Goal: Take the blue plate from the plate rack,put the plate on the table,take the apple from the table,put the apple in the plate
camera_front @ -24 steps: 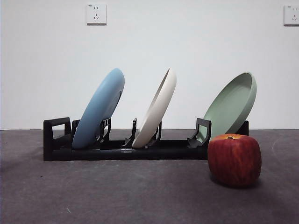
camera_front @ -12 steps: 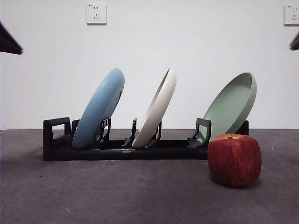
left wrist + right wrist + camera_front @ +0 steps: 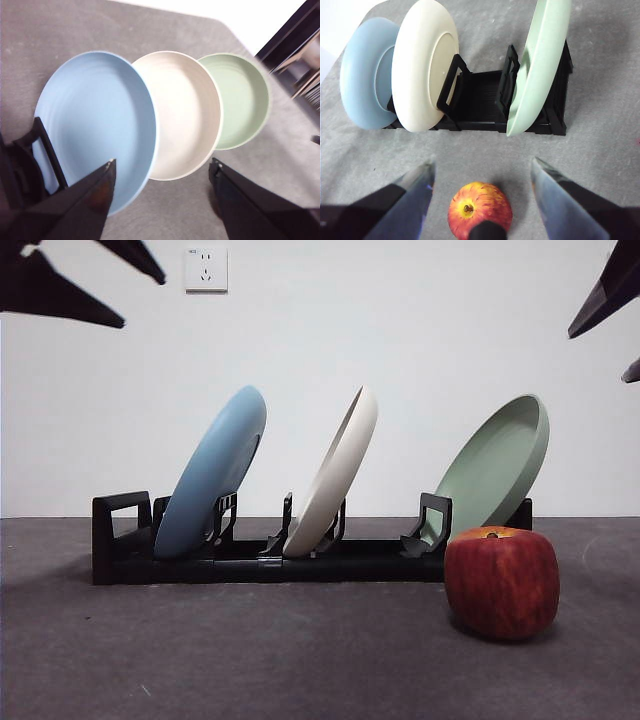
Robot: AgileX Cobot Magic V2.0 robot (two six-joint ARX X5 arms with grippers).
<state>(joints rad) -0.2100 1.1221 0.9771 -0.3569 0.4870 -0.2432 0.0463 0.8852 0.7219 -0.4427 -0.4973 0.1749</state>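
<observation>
The blue plate (image 3: 212, 472) leans in the leftmost slot of the black plate rack (image 3: 120, 540), which stands on the dark grey table (image 3: 300, 670). The red apple (image 3: 501, 582) sits on the table in front of the rack's right end. My left gripper (image 3: 162, 165) hangs open above the blue plate (image 3: 95, 125), apart from it; it shows as black tips (image 3: 140, 302) in the front view's top left corner. My right gripper (image 3: 482, 162) is open above the apple (image 3: 479, 210), clear of it, and shows (image 3: 597, 357) at the top right corner.
A cream-white plate (image 3: 335, 475) stands in the rack's middle slot and a pale green plate (image 3: 497, 465) in the right one, just behind the apple. Behind the rack is a white wall with outlets (image 3: 206, 270).
Both grippers have come further into the front view from its top corners. The plates, rack and apple have not moved.
</observation>
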